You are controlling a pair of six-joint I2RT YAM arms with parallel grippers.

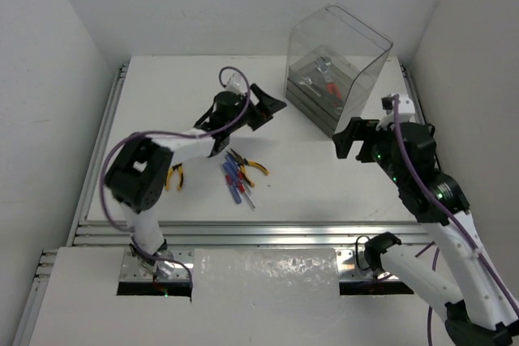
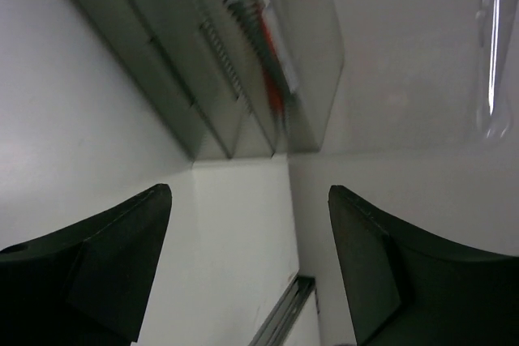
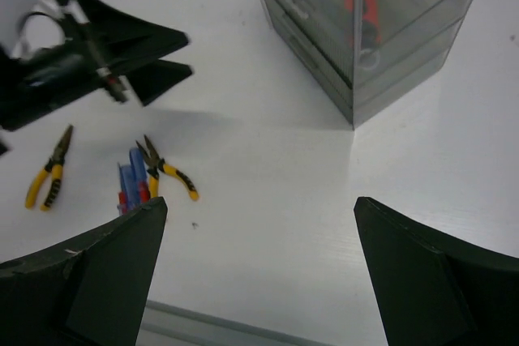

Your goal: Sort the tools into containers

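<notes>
Two yellow-handled pliers lie on the white table: one (image 1: 247, 164) beside the screwdrivers, one (image 1: 176, 176) by the left arm. Blue- and red-handled screwdrivers (image 1: 234, 181) lie in a cluster. The stacked trays (image 1: 319, 95) stand inside the tall clear box (image 1: 345, 46) at the back right; silver wrenches (image 1: 315, 79) and a red handle (image 1: 331, 87) lie in the top tray. My left gripper (image 1: 272, 107) is open and empty, raised left of the box. My right gripper (image 1: 350, 139) is open and empty, in front of the box. The right wrist view shows the pliers (image 3: 166, 169), (image 3: 50, 168) and trays (image 3: 357, 54).
White walls close in the table on the left, back and right. Aluminium rails (image 1: 243, 232) run along the near edge. The left arm's elbow (image 1: 138, 172) hangs over the table's left part, next to one pair of pliers.
</notes>
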